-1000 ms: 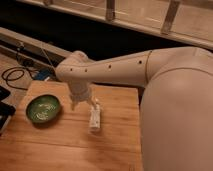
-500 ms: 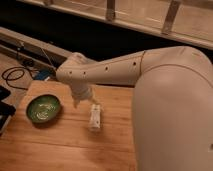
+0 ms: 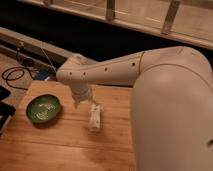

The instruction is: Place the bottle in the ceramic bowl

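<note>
Lying on its side on the bench (image 3: 45,150), the bottle (image 3: 94,118) is the nearest task item, approx. mid-bench & just left (in view) of the robot's big white arm (image 3: 170,110). Its long axis runs near-to-far, w/ the far end tipped slightly to the view's right. Which end is the cap can't be made out. It rests flat on the wood, not in the bowl. The bowl (image 3: 44,110) sits near it on the view's left, apart from it, & looks to hold nothing. A bit farther back the tool (image 3: 83,100) hangs btwn bowl & bottle, just above the bottle's far end. Whether it touches the bottle can't be told, but it's part open. Judged progress: early. No grasp is seen, so pick-up, carry to the bowl & set-down are all left. Farther off, a black cable (image 3: 12,76) lies by the bench's far left corner, w/ a rail (image 3: 35,45) behind.
</note>
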Tool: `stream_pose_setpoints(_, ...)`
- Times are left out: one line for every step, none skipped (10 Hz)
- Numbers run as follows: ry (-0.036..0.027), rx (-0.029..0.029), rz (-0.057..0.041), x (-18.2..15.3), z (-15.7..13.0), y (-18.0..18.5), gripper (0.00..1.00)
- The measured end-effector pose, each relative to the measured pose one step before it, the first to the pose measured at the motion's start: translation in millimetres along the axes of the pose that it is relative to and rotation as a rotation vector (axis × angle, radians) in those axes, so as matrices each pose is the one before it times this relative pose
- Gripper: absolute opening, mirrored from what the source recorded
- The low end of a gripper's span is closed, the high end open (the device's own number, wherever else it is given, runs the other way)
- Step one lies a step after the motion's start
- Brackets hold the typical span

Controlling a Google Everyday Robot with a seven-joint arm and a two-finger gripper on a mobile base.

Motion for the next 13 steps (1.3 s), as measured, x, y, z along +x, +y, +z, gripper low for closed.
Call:
stream_pose_setpoints(0.01069, 0.02342, -0.00859, 1.39, 10.37, 1.40, 0.65)
stream_pose_setpoints(0.01530, 0.02378, -0.01116, 1.82, 17.59, 4.08, 0.65)
stream_pose_setpoints(0.01782, 0.02054, -0.00187, 1.24, 19.82, 1.00, 0.65)
stream_pose_setpoints(0.01520, 0.00962, 0.00284, 0.92, 12.92, -0.02, 0.65)
stream_pose_setpoints(0.02323, 0.01183, 0.00588, 1.27, 15.89, -1.65, 0.65)
stream_pose_setpoints(0.01890, 0.00125, 0.01100, 1.07, 9.02, -2.49, 0.65)
stream_pose_setpoints(0.00052, 0.00088, 0.00437, -0.70, 0.69, -2.34, 0.65)
stream_pose_setpoints(0.00136, -0.00070, 0.00167, 0.21, 0.07, -0.39, 0.65)
stream_pose_setpoints(-0.00002, -0.00098, -0.00307, 0.38, -0.49, 2.02, 0.65)
stream_pose_setpoints(0.00164, -0.00092, 0.00048, 0.36, 0.11, -0.10, 0.65)
stream_pose_setpoints(0.00112, 0.00059, 0.00024, -0.15, 0.55, -0.74, 0.65)
stream_pose_setpoints(0.00966, -0.01425, -0.00423, -1.17, 3.22, 2.18, 0.65)
stream_pose_setpoints(0.01428, -0.01535, 0.00224, 0.29, 6.50, 0.71, 0.65)
